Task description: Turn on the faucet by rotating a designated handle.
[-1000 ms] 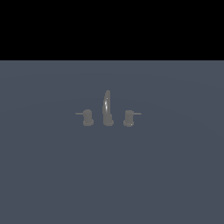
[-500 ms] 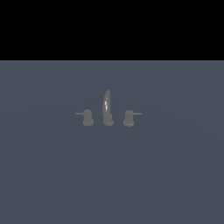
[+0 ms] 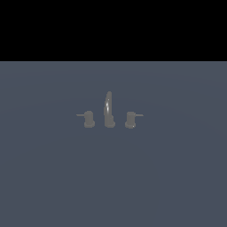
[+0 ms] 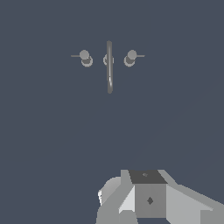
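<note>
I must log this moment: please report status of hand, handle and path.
Hand far from faucet, touching nothing; open or shut unclear. Handle untouched, lever pointing to exterior view's right. Nothing between them.

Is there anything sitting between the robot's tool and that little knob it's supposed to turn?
Nothing visible. In the wrist view only bare grey surface lies between the tool and the handle. The spout stands beside the handle, not in front of it.

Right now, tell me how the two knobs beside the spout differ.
The handle stands on the exterior view's right of the spout with its thin lever pointing right; the other knob stands on the left with its lever pointing left. Both are short, dull grey, and far lower than the spout.
</note>
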Action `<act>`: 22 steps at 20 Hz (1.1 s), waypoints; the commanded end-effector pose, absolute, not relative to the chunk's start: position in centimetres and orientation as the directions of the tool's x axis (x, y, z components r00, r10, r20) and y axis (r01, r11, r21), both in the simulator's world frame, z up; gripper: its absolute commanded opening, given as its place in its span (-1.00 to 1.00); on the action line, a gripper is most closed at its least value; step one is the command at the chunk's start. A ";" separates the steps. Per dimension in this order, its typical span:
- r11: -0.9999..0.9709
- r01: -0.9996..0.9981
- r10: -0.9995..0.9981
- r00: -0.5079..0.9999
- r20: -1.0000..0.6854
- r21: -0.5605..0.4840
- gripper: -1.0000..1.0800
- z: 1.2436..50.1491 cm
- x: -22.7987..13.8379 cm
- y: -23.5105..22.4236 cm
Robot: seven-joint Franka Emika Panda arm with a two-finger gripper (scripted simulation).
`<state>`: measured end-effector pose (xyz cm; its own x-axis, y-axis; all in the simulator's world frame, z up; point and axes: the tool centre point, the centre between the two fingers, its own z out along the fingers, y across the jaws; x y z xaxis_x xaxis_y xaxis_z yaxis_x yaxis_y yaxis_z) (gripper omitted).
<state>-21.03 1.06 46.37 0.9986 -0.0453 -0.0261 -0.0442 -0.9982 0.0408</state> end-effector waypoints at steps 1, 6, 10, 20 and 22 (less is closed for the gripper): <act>-0.994 -0.099 -0.100 0.995 -0.024 0.039 -1.00 45.8 -19.4 0.9; -0.972 -0.234 -0.235 0.972 -0.018 0.034 -1.00 44.1 -15.4 0.3; -0.938 -0.345 -0.345 0.938 -0.014 0.029 -1.00 42.4 -12.2 -0.3; -0.800 -0.600 -0.601 0.800 -0.009 0.019 -1.00 36.5 -4.6 -2.3; -0.763 -0.646 -0.646 0.763 -0.008 0.017 -1.00 35.1 -3.2 -2.7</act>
